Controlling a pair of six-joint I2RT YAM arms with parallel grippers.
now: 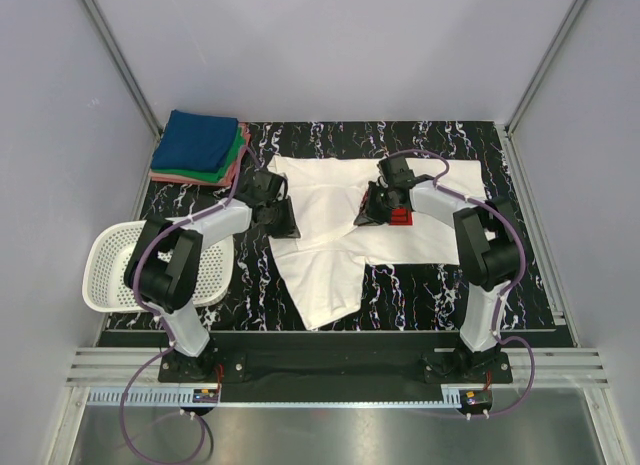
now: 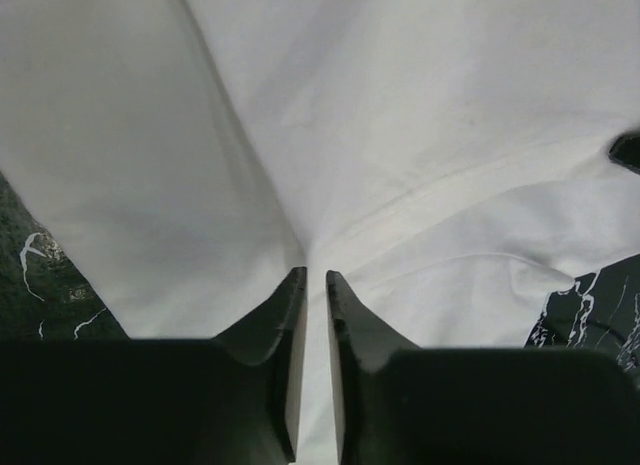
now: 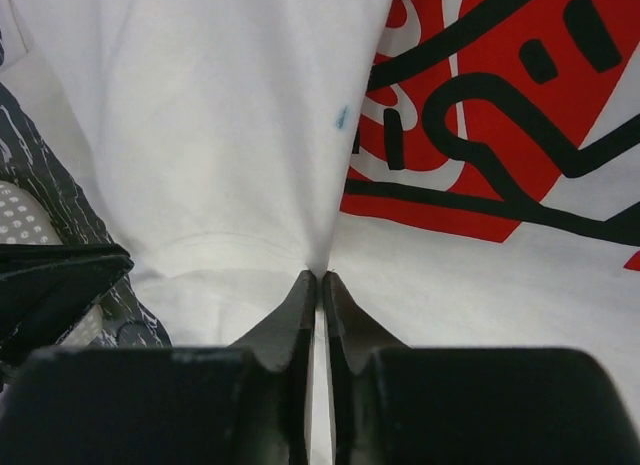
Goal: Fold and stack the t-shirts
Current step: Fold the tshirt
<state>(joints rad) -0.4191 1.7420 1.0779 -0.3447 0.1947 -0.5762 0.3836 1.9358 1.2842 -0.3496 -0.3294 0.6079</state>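
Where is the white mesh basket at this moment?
In the top view, the basket stands on the left, beside the left arm, nearer the arm bases than the folded shirts.

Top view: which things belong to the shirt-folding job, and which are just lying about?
Job:
- white t-shirt, spread out
- folded stack of blue, green and pink shirts, far left corner

Lying about:
- white mesh basket, left edge

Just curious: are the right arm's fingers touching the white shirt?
Touching. The right wrist view shows the fingers closed on a pinched fold of the white shirt, cloth gathering into their tips.
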